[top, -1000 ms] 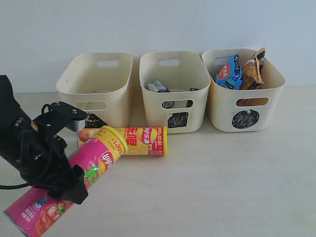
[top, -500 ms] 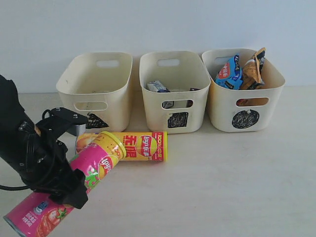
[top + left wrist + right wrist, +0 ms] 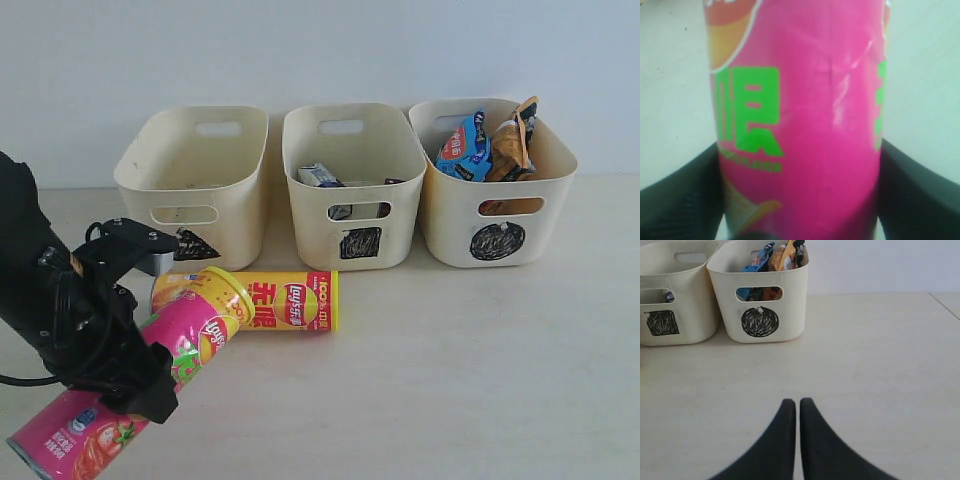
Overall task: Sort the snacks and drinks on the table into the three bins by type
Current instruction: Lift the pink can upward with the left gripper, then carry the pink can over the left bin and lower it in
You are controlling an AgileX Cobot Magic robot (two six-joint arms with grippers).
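Left wrist view: left tool (image 3: 800, 200) clamps the pink chip tube (image 3: 805, 100) mid-length; its overhang ahead may knock the yellow Lay's tube (image 3: 285, 300).

Looks like a lab test bench: plain white wall (image 3: 320, 50), pale beige wood-grain table (image 3: 480, 370), three black-scribbled cream plastic bins (image 3: 310, 230).

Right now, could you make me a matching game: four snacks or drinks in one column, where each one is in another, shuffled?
1 pink chip tube
2 yellow tube
3 blue chip bag
4 blue-and-white carton

A in the circle bin
B lying on the table
C in the square bin
D gripped by the left jaws

Pairs: 1-D, 2-B, 3-A, 4-C
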